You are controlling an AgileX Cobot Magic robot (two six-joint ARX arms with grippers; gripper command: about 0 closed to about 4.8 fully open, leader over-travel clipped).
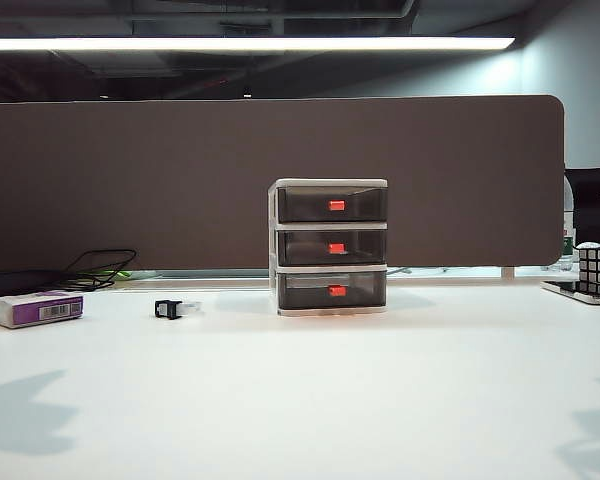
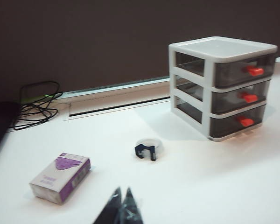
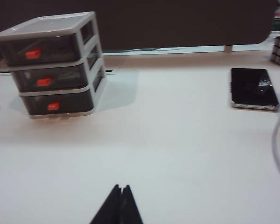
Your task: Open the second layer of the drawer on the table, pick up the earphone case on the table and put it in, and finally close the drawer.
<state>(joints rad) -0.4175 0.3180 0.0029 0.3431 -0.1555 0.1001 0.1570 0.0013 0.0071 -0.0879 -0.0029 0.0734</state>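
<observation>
Drawer [image 1: 328, 247] stood near tabletop [image 1: 310, 400] far edge, centred, red handles facing robot for straight pull. Second layer [image 1: 332, 247] sat flush, shut. Earphone case not visible in any view. Left gripper [image 2: 122, 192] and right gripper [image 3: 121, 187] were pinched closed, empty, above near edge, well clear of the drawer.

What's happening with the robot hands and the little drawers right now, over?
Left gripper shut, empty, above table. Right gripper shut, empty, facing the drawer. All three layers closed. Earphone case not in view. Path clear.
</observation>
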